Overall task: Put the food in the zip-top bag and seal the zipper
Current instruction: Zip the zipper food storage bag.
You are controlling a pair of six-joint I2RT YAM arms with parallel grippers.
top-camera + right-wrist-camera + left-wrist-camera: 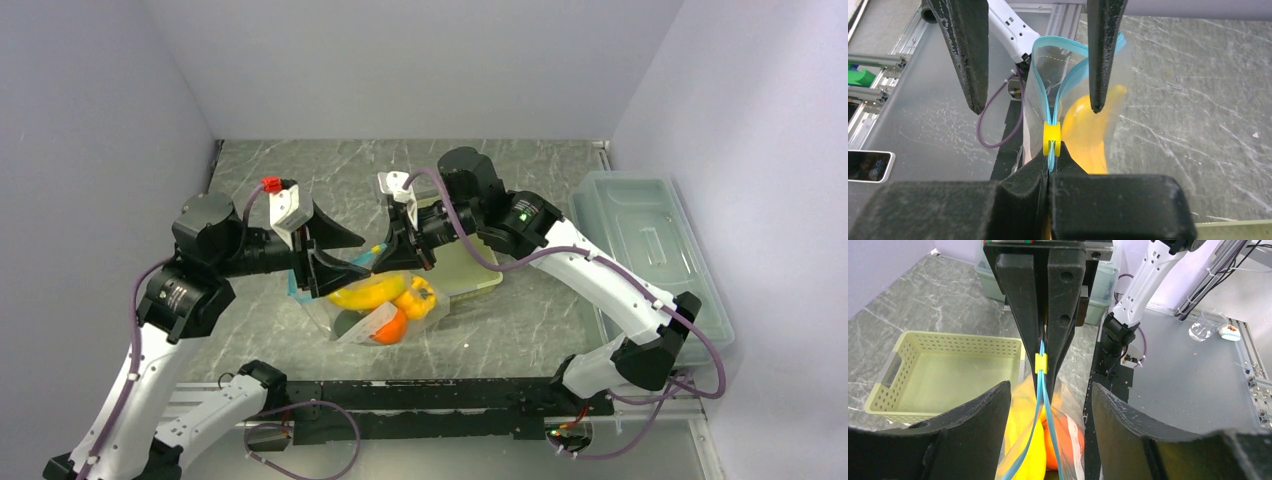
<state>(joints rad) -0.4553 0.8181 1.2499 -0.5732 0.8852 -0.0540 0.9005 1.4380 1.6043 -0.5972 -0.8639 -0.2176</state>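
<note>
The zip-top bag [385,310] hangs between my grippers with a yellow banana [368,292], a yellow-orange pepper [416,297] and an orange-red round one [392,326] inside. I can also make out a dark green round thing in the bag. My right gripper [1049,172] is shut on the light-blue zipper [1050,159], just behind a yellow slider [1051,137]. Beyond the slider the two zipper strips [1040,405] spread apart. My left gripper [1048,390] is open with a finger on each side of the bag's mouth, touching neither strip. It also shows in the top view [350,255].
The pale yellow-green perforated basket [470,272] sits right behind the bag; its inside looks empty in the left wrist view [948,370]. A large clear lidded box [650,250] stands at the right wall. The black base rail [420,395] runs along the near edge.
</note>
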